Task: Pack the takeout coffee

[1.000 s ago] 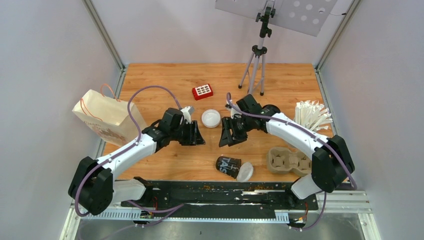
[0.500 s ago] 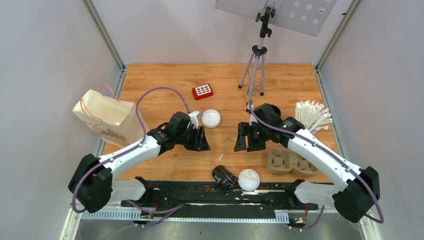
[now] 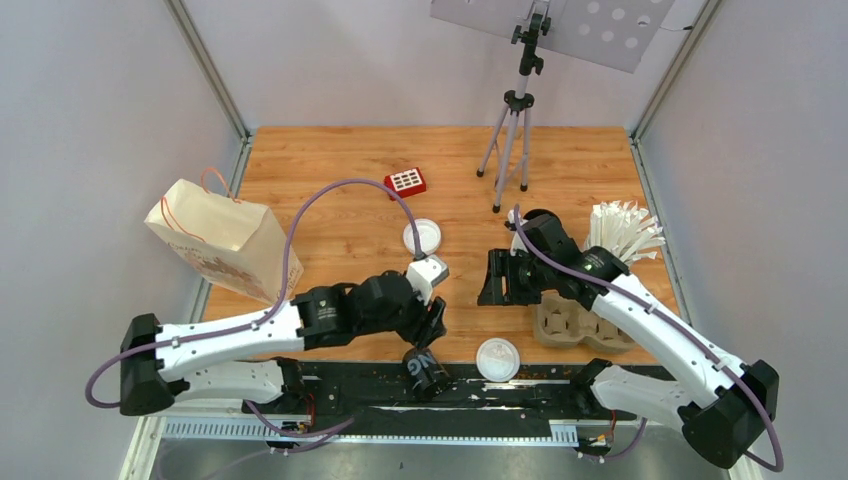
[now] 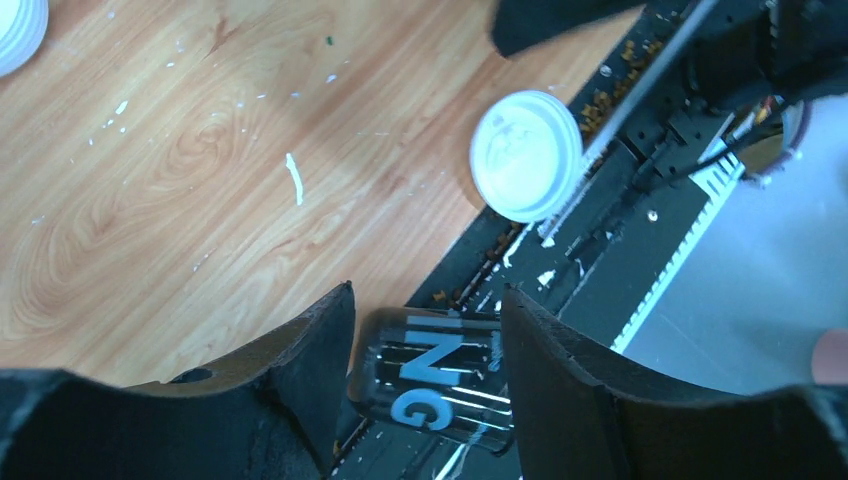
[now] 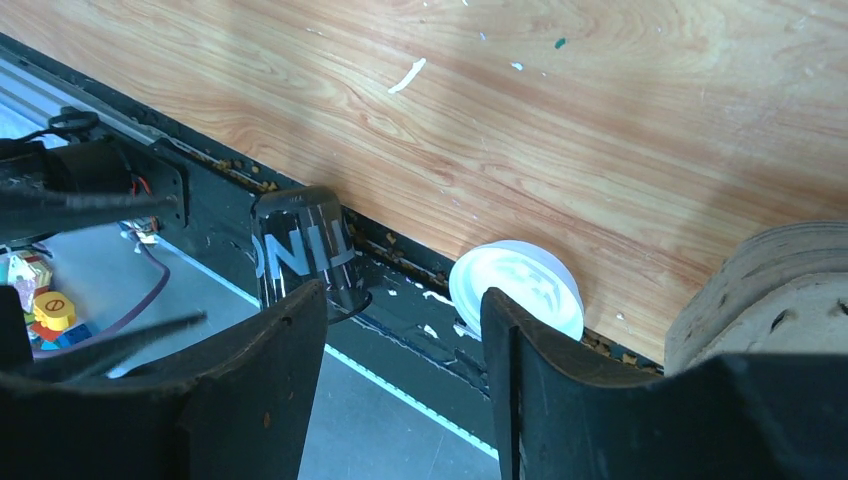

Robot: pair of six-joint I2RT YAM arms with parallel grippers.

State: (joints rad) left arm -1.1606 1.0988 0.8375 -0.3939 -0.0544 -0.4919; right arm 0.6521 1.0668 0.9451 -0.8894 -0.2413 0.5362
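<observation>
A black takeout cup [image 3: 425, 368] with pale print lies on its side without a lid on the black rail at the table's near edge. Its white lid [image 3: 497, 357] lies loose beside it, to the right. My left gripper [image 3: 432, 326] is open just above the cup. In the left wrist view the cup [image 4: 432, 380] shows between the spread fingers [image 4: 300, 370], and the lid [image 4: 527, 155] lies beyond. My right gripper [image 3: 497, 284] is open and empty, left of the tray. Its view shows the cup [image 5: 298, 250] and the lid [image 5: 516, 284].
A grey-brown cup tray [image 3: 578, 322] sits at the front right, and a white cup of straws [image 3: 625, 230] behind it. Another white round lid [image 3: 422, 236] lies mid-table; any cup under it is hidden. A paper bag [image 3: 215, 240] stands left. A red box [image 3: 405, 181] and a tripod [image 3: 510, 140] are at the back.
The black cup has rolled off the table onto the rail and its lid has come away. My left gripper moved toward the near edge over the cup. My right gripper drew back to the right.
</observation>
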